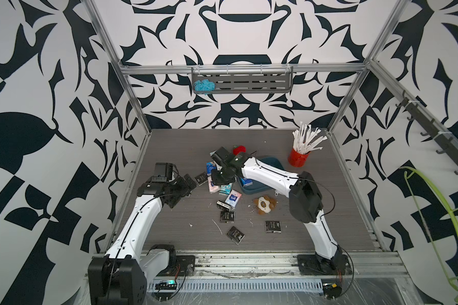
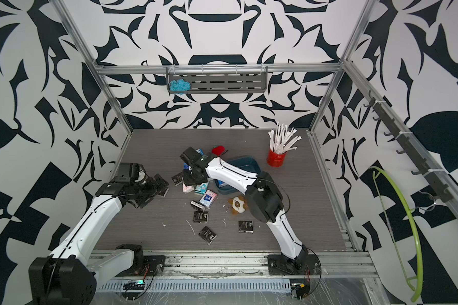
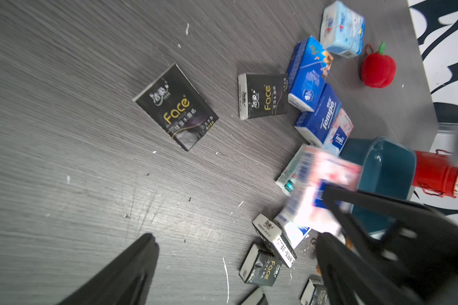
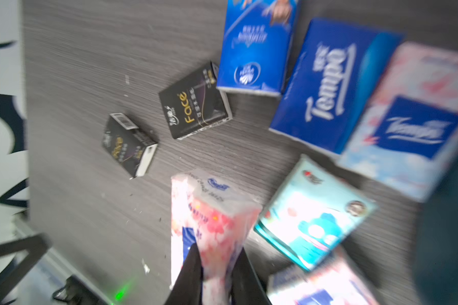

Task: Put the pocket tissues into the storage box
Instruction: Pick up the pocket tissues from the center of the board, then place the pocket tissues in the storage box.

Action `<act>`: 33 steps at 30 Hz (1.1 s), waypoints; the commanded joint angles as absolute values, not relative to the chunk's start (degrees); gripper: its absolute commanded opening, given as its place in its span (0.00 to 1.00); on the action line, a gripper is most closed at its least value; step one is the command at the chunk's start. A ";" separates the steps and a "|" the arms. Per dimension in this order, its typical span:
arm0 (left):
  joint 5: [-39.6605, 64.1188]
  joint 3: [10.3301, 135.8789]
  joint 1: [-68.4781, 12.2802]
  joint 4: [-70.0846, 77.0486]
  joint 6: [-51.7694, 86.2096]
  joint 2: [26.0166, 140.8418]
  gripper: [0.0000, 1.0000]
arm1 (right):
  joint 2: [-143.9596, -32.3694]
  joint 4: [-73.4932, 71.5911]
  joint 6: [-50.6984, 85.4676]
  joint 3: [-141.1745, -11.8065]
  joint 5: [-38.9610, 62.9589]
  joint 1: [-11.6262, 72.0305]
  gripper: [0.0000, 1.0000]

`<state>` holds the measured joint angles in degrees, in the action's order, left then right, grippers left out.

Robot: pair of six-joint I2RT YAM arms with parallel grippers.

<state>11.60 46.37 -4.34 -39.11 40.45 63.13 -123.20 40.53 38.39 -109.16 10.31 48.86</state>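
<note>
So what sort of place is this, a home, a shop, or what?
Probably a robot test cell, not a home: a left arm and right arm bolted to a rail, an aluminium frame with patterned walls, and tissue packs scattered by a box on the table.

Pocket tissues [image 3: 274, 239] lie scattered over a grey wood-grain table [image 3: 64, 105], framed by the wide-spread fingers of the left gripper [image 3: 234, 236]. A black "Face" pack [image 3: 176, 107] lies alone, while a second black pack [image 3: 262, 96] touches a dark blue pack [image 3: 308, 74]. Near them sit a light blue pack [image 3: 341, 29] and a red plush apple [image 3: 378, 67]. A blue Tempo pack [image 3: 319, 116] and a pink Tempo pack [image 3: 340, 133] lie side by side just beside the teal storage box [image 3: 386, 169], which has a red cup [image 3: 434, 177] past it. A blurred pink-and-white pack [image 3: 325, 171] overlaps a teal-edged pack [image 3: 291, 169]; the right gripper holds it. More black packs [image 3: 261, 266] cluster near one finger [image 3: 354, 264].
</note>
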 commanded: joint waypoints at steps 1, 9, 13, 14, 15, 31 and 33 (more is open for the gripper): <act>15.79 48.42 -4.11 -38.06 39.81 65.35 1.00 | -116.86 39.05 32.43 -105.01 16.43 44.40 0.13; 18.54 53.74 -6.20 -36.88 39.20 72.52 1.00 | -107.78 38.71 26.06 -92.54 22.40 32.99 0.13; 18.34 56.88 -9.19 -36.50 40.30 77.83 1.00 | -105.75 39.20 23.77 -88.50 24.15 27.85 0.13; 18.00 57.64 -10.20 -36.22 40.39 79.03 1.00 | -105.56 39.36 22.82 -87.80 24.08 27.08 0.13; 17.68 58.46 -10.99 -36.12 40.43 80.06 1.00 | -105.56 39.43 22.16 -87.43 23.92 26.75 0.13; 15.48 62.01 -15.38 -35.77 41.65 84.38 1.00 | -116.15 37.45 18.57 -92.18 28.83 26.63 0.17; 15.04 60.77 -15.38 -35.64 41.92 83.46 1.00 | -117.11 37.18 18.76 -93.00 29.10 26.63 0.17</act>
